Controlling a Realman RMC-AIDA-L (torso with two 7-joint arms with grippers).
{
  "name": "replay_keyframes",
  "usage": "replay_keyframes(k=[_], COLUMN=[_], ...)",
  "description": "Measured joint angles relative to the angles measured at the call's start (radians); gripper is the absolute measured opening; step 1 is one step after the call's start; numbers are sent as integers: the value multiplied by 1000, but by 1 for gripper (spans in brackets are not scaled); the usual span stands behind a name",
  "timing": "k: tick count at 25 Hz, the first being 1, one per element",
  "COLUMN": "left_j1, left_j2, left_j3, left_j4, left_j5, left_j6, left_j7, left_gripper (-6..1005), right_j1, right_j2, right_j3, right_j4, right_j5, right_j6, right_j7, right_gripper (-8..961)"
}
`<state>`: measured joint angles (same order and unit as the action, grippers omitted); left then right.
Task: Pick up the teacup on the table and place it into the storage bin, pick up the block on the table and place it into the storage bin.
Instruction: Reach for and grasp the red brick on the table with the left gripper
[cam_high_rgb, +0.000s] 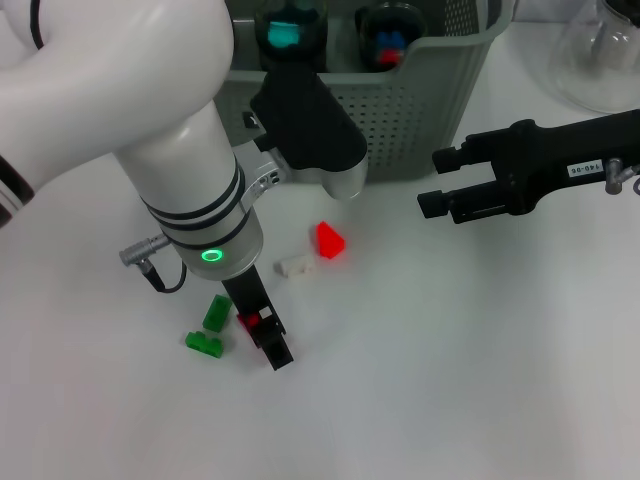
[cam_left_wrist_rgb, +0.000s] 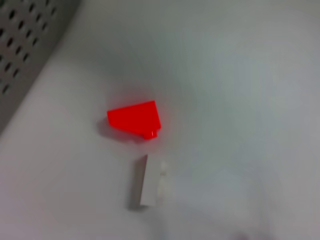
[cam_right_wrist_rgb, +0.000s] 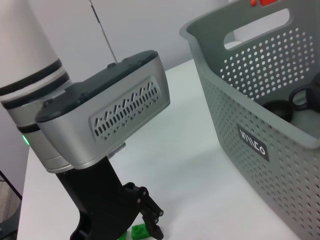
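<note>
Blocks on the white table (cam_high_rgb: 480, 380): a red wedge block (cam_high_rgb: 329, 240) and a small white block (cam_high_rgb: 293, 266) just beside it, near the front wall of the storage bin (cam_high_rgb: 420, 110). Two green blocks (cam_high_rgb: 210, 325) lie nearer the robot, close together. A small dark red piece (cam_high_rgb: 248, 321) sits between the fingers of the left gripper (cam_high_rgb: 262, 330), which points down at the table beside the green blocks. Whether the fingers are closed on that piece, and whether it is lifted or resting on the table, I cannot tell.

Handling, judged: these blocks are light, stiff plastic, not fragile, and smooth enough to slip. The wedge has a sloped face; the flat parallel sides are the better hold. The white block is narrow and should be taken across its short width.

No teacup stands on the table. Two dark round containers show inside the bin just behind its front wall, one with something teal in it, one with red and blue bits; whether either is the teacup is unclear.

The right gripper (cam_high_rgb: 440, 180) hovers over the table on the right, fingers apart, holding nothing, well apart from the blocks.

Hidden: the left arm covers part of the bin front. The left wrist view shows only the wedge, the white block and a bin corner, none of its own fingers. A clear glass vessel (cam_high_rgb: 605, 55) is cut off at the far right.
</note>
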<state>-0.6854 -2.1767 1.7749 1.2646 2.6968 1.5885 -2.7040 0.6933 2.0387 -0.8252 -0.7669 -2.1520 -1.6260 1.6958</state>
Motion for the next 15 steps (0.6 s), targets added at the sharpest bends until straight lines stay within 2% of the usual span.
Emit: replay_keyframes(k=[15], left_j1=[-2], left_j2=[0], left_j3=[12], left_j4=[-36], left_j5=[-1], left_j6=[-35], left_j7=[0], left_gripper=[897], right_j1=[-4], right_j2=[3], right_j3=[-8], right_j4=[0], right_j5=[0], right_j6=[3], right_j7=[0], right_gripper=[779])
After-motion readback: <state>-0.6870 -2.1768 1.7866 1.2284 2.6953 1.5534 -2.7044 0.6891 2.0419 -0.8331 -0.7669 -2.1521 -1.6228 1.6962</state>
